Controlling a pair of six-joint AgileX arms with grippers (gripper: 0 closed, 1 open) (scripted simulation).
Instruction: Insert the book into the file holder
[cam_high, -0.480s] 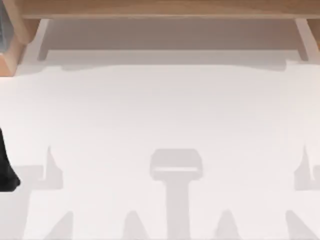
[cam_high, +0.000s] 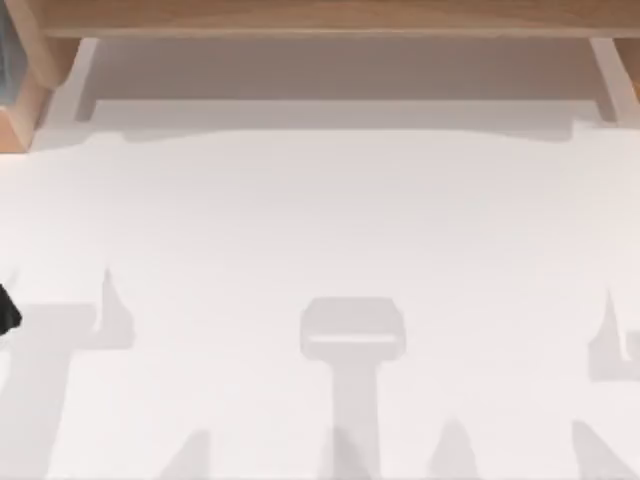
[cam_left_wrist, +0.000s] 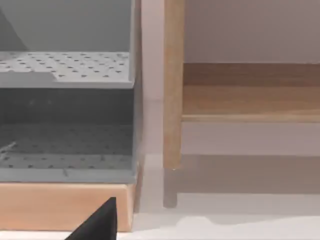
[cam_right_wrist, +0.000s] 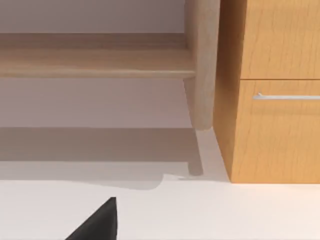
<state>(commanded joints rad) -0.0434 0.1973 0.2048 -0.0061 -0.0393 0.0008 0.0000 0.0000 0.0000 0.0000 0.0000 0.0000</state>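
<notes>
**My left arm at the table's left edge**

While my left arm (cam_high: 5, 310) sits at the far left edge of the plain white table (cam_high: 320, 220), I cannot tell how its fingers stand. My left wrist view shows the grey file holder with dotted shelves (cam_left_wrist: 67, 120) resting on a light wooden block (cam_left_wrist: 60, 205), beside a wooden shelf post (cam_left_wrist: 173, 85).

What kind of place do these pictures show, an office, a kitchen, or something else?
Most likely an office desk, rendered in simulation. A grey perforated file holder stands on a wooden base, a wooden shelf runs along the back of the white table, and a wooden drawer cabinet with a metal handle stands beside it.
</notes>
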